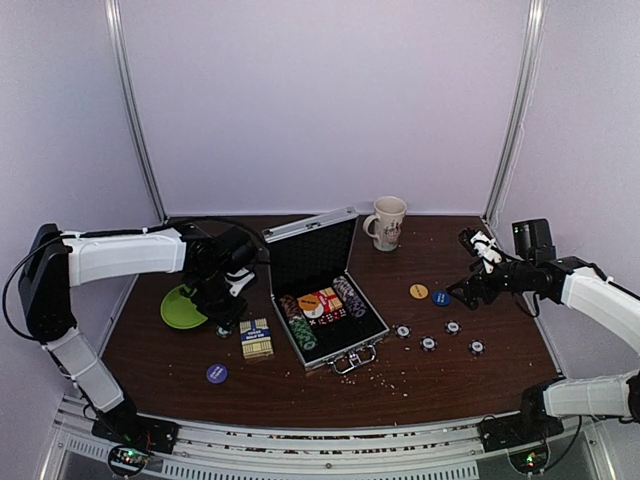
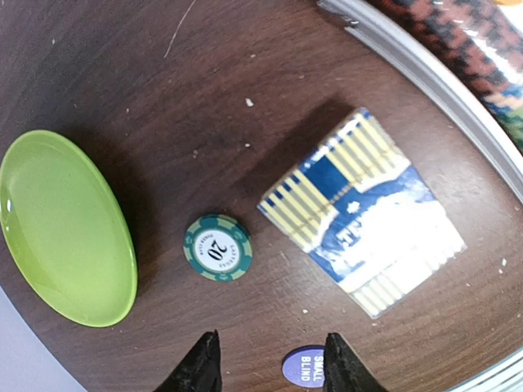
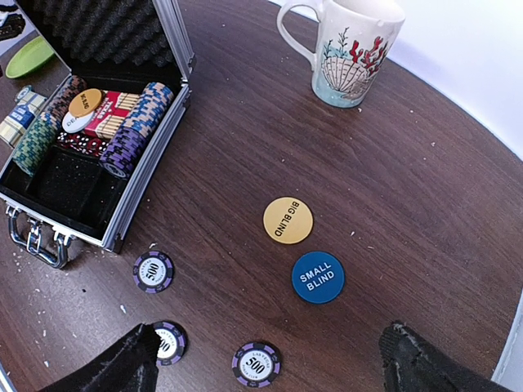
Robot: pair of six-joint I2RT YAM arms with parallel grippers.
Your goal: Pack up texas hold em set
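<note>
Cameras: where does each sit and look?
Top: above and behind, looking down at table; left arm, right arm show.
Left wrist: on left arm, facing down at chip and card box; left claw shows.
Right wrist: on right arm, facing case and mug; right claw shows.
Top and right wrist share case and mug.

Both arms reach out over table, wrists tipped down.
L gripper (image 2: 271, 355) pts down, jaws part apart, empty; R gripper (image 3: 270, 347) jaws wide, empty.

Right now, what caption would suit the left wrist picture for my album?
Left gripper poised near a green 20 chip lying between a lime plate and a card deck box.
</note>
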